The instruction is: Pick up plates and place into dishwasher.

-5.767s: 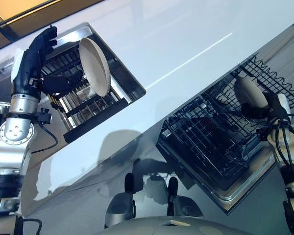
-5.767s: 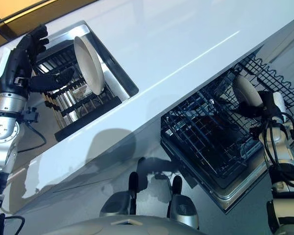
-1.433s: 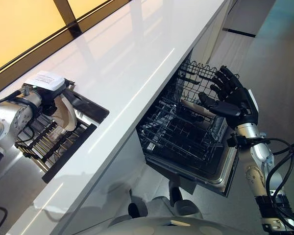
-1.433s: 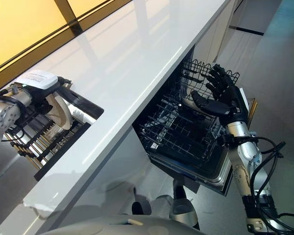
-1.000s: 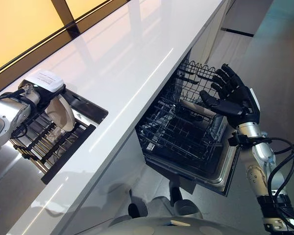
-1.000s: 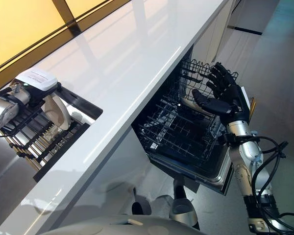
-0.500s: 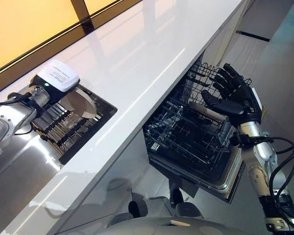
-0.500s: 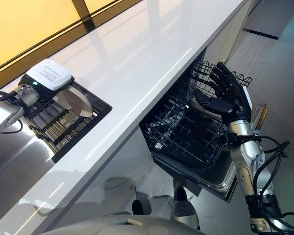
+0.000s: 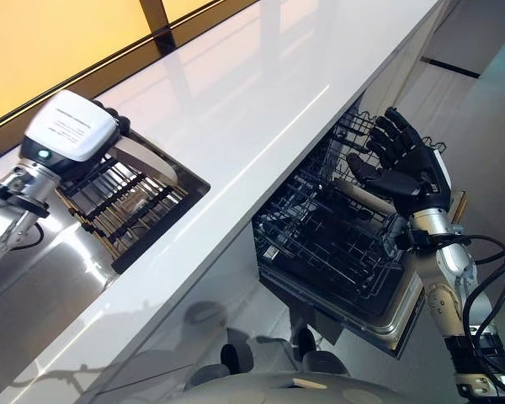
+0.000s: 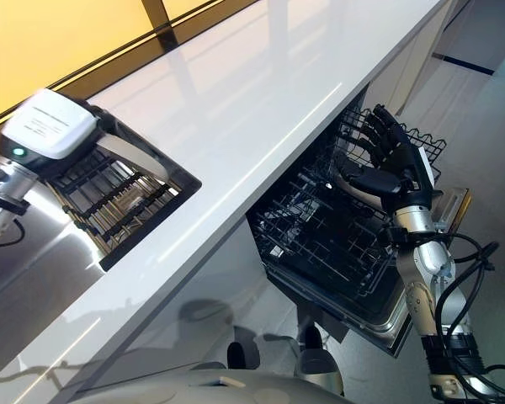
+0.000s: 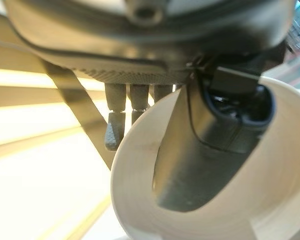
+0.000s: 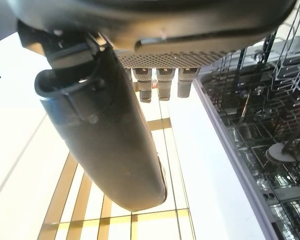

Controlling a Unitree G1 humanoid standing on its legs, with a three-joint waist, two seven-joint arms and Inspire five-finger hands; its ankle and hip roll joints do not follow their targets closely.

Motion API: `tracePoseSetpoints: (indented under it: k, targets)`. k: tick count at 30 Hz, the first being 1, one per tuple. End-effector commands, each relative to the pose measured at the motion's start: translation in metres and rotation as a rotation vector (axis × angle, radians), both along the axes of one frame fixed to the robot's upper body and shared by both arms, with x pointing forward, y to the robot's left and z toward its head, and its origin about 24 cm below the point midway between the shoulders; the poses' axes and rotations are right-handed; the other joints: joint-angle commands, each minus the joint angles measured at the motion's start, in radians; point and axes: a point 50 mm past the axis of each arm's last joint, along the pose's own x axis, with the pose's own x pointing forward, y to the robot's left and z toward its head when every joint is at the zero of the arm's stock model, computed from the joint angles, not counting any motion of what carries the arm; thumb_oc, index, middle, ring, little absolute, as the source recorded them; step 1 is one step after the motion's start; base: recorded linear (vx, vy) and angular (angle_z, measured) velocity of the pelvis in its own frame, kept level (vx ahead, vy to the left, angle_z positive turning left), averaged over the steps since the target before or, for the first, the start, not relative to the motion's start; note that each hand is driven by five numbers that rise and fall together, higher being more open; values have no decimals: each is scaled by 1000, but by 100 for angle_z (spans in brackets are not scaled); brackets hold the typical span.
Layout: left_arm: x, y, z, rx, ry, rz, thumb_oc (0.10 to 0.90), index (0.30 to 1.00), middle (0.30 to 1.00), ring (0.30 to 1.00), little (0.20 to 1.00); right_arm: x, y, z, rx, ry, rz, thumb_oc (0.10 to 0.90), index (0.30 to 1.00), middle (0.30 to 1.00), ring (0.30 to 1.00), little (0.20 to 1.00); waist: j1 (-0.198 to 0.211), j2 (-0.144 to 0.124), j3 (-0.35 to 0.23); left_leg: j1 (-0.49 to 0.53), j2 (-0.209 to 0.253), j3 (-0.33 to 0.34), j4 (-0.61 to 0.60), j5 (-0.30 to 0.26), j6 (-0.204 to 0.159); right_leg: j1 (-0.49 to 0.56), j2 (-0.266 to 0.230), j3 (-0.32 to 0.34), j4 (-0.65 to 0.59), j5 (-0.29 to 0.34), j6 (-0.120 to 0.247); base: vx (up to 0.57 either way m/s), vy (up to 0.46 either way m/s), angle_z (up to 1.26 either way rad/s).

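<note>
My left hand (image 11: 200, 150) is shut on a cream plate (image 11: 220, 210), thumb across its inner face and fingers behind the rim. From the head views the plate (image 9: 151, 162) shows edge-on just above the black drying rack (image 9: 122, 206) in the sink. The dishwasher's pulled-out wire rack (image 9: 320, 244) sits under the counter edge, with another pale plate (image 9: 366, 196) standing in it. My right hand (image 9: 404, 164) hovers open above that rack's far side, fingers spread and holding nothing; its own view shows its straight fingers (image 12: 160, 85) and the rack (image 12: 260, 130).
A long white counter (image 9: 236, 109) runs between the sink (image 9: 34, 286) and the dishwasher. The open dishwasher door (image 9: 404, 320) juts out below the rack. Pale floor lies to the right of it.
My left hand has lifted the plate up out of the drying rack's slots. The camera has shifted. The right hand stays open above the dishwasher rack.
</note>
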Motion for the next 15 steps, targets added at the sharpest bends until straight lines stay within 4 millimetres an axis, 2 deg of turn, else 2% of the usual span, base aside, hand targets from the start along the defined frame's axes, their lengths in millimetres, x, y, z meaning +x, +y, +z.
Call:
tracePoseSetpoints:
  k: [1,9,13,15]
  targets:
    - [-16,12,69,-38,-336,-5,100,300,300,300,200,-11,0,77,-55,-387,27,800,900,900,900,900,4,17,-119,-1,-121,-13,3,-113,95,-7,102,-58,69,-111,9,0,-15,13]
    - [-39,24,79,-171,-497,-10,100,300,300,300,200,-15,-2,92,-96,-461,25,800,900,900,900,900,21,11,-122,-1,-122,-35,3,-110,93,2,103,-74,67,-116,1,0,-18,9]
    - [-42,18,76,-305,-553,-87,100,300,300,300,200,-17,7,100,-144,-513,47,800,900,900,900,900,27,4,-125,-2,-123,-45,3,-109,93,5,104,-79,68,-121,-4,2,-10,5]
    - [-40,9,74,-369,-573,-149,100,300,300,300,200,-17,14,104,-184,-543,67,800,900,900,900,900,30,-1,-126,-3,-124,-52,3,-109,92,7,105,-83,69,-124,-6,1,-28,8]
